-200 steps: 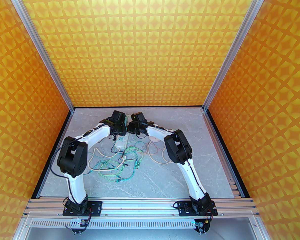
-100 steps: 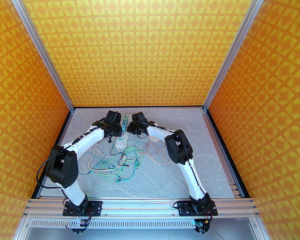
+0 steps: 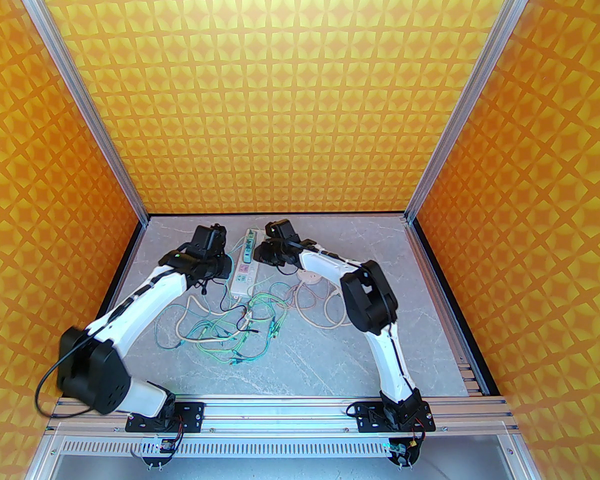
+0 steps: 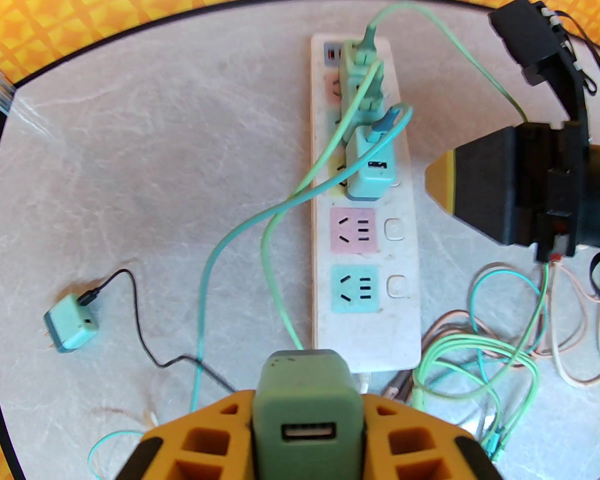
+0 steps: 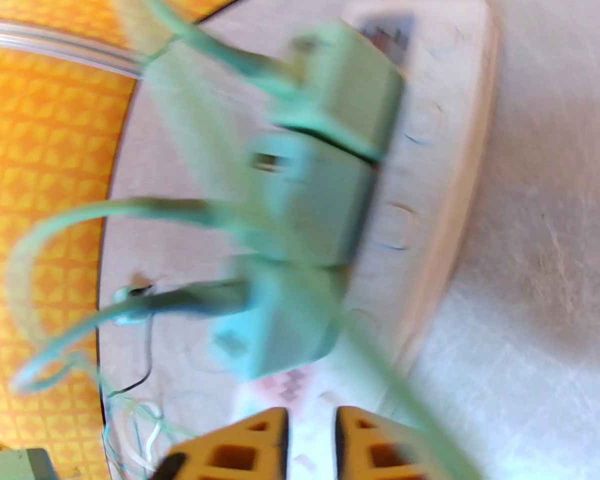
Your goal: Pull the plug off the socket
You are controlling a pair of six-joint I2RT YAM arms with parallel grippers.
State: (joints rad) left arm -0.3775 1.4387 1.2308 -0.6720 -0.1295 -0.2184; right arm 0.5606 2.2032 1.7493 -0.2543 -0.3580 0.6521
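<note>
One charger out, clamped in left gripper beside power strip; right gripper seemingly nearly closed, empty; more chargers still plugged in.

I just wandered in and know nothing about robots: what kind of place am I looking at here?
Probably a robot test booth, not a home: aluminium frame posts hold orange patterned walls around a marble-look table, where a power strip lies among tangled cables.
</note>
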